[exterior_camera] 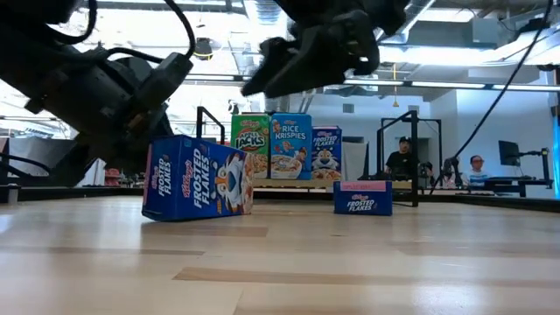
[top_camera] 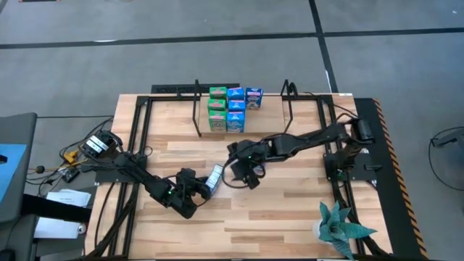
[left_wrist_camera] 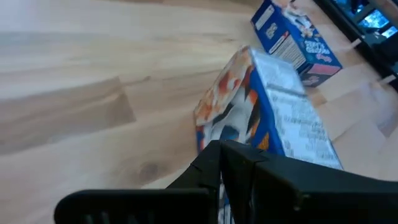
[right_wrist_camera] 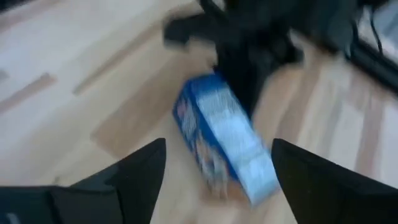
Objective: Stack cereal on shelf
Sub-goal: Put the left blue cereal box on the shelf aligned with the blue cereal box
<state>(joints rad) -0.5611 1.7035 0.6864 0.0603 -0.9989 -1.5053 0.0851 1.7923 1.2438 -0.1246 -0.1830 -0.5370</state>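
Note:
A dark blue Frosted Flakes cereal box (top_camera: pixel 214 178) (exterior_camera: pixel 197 179) (left_wrist_camera: pixel 267 106) (right_wrist_camera: pixel 224 143) rests on one long narrow side on the table's middle. My left gripper (top_camera: pixel 197 187) (left_wrist_camera: pixel 221 165) is shut at its left end. Above and to the right of the box, my right gripper (top_camera: pixel 245 174) (exterior_camera: pixel 280 74) (right_wrist_camera: pixel 217 146) hangs wide open, touching nothing. Several green, light blue and dark blue boxes (top_camera: pixel 233 109) (exterior_camera: pixel 287 146) stand on the shelf (exterior_camera: pixel 280 184) at the far edge. Another dark blue box (exterior_camera: pixel 361 198) (left_wrist_camera: pixel 292 37) lies flat on the table. My left gripper has its shut fingers (left_wrist_camera: pixel 236 162) at the box's left end (left_wrist_camera: pixel 214 134), coming from the table's near left, slanting a little downward. The fingers themselves hide the spot where they meet the cardboard. The box sits on the table on a long narrow side.
The shelf's black wire uprights (top_camera: pixel 197 109) (top_camera: pixel 288 101) flank the stacked boxes. A potted plant (top_camera: pixel 341 228) stands at the near right corner, and cables (top_camera: pixel 94 145) lie off the left edge. In the low view, people (exterior_camera: pixel 402 159) sit in the room beyond the table.

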